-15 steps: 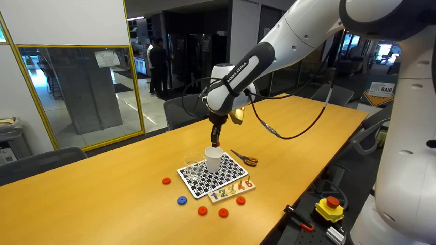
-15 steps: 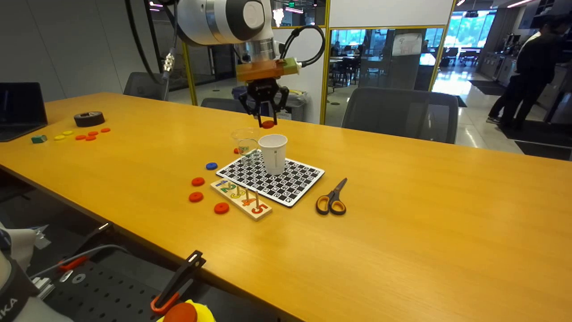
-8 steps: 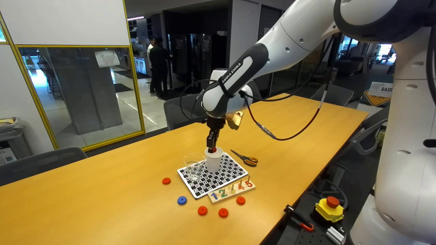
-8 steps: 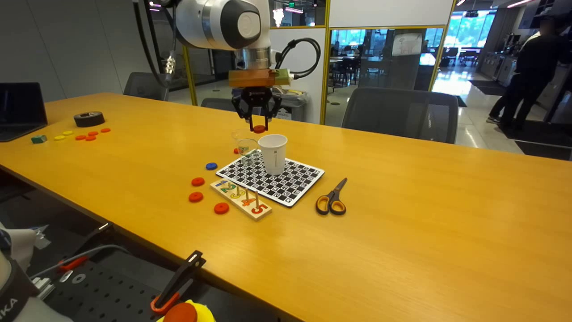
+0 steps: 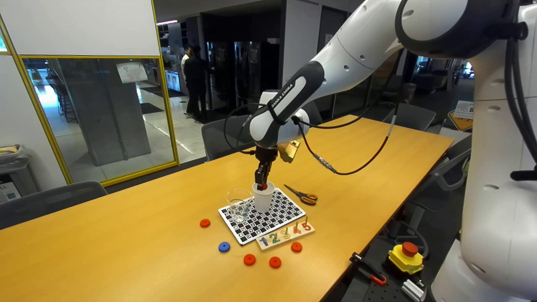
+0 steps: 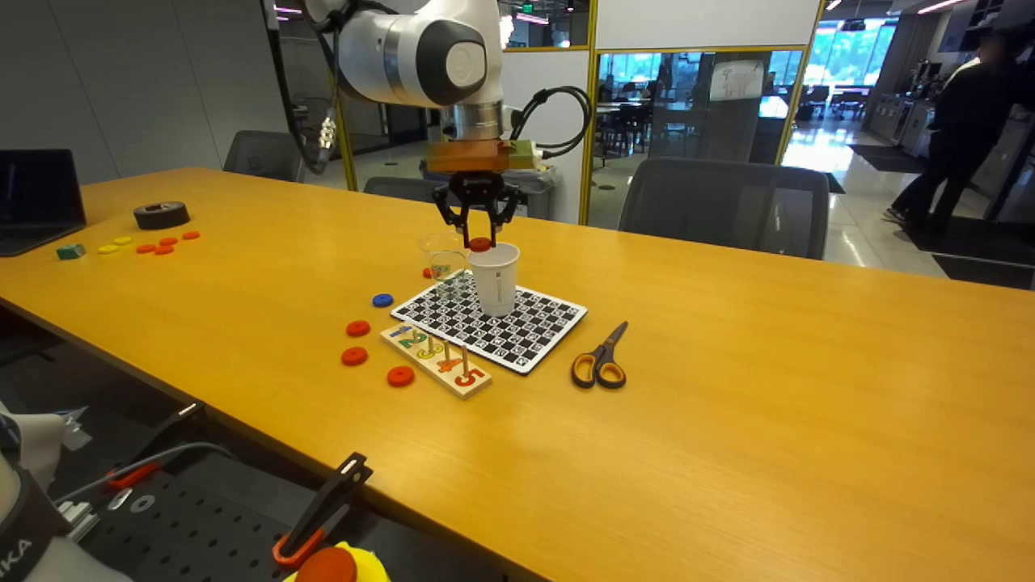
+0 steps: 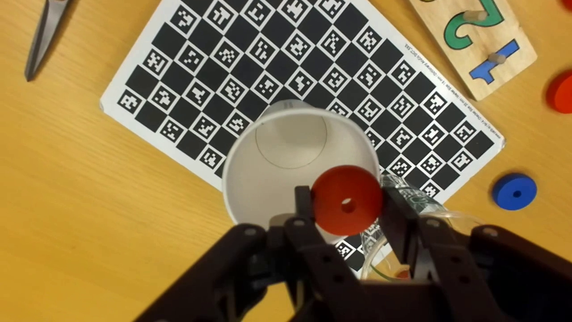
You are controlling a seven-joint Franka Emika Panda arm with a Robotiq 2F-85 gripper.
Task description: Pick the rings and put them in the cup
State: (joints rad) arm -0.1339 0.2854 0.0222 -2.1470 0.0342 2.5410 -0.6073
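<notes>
My gripper is shut on a red ring, gripped by its edges with the hole facing the camera. The held ring also shows in both exterior views. It is over the white cup, near one side of its rim. The cup stands upright on the checkered board. No ring shows in the visible part of its inside. A blue ring and several red rings lie flat on the table.
A clear glass stands on the board beside the cup, close under one finger. A wooden number board with pegs and scissors lie near the board. Tape, a laptop and small coloured pieces are farther off.
My gripper has come down with the red ring, from above the cup to just over its rim. The cup and the rings on the table have not moved.
</notes>
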